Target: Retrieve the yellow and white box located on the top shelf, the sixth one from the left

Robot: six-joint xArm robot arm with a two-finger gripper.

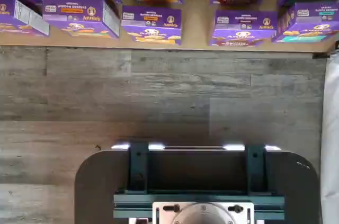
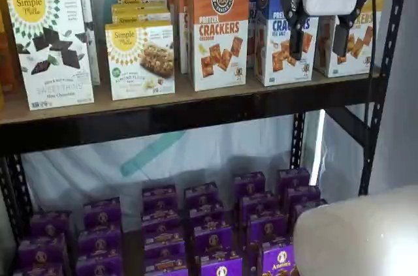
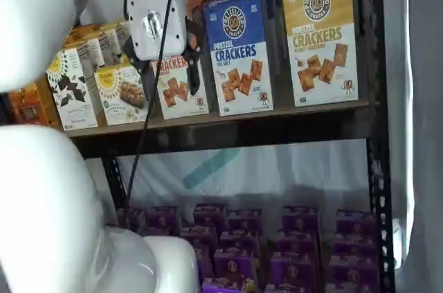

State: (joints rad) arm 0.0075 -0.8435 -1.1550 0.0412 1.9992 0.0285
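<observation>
The yellow and white box stands upright at the right end of the top shelf, its yellow top carrying a round black logo above pictured brown crackers. In a shelf view the same box is partly hidden behind my gripper. The gripper hangs in front of the top shelf with its white body up and its black fingers pointing down. It is open, a plain gap shows between the fingers, and nothing is in them. From the other side my gripper overlaps the orange-topped box. It touches no box.
Left of the target stand a blue-topped box, an orange-topped box and white Simple Mills boxes. Several purple Annie's boxes fill the lower level and also show as purple boxes. A black upright borders the shelf's right end.
</observation>
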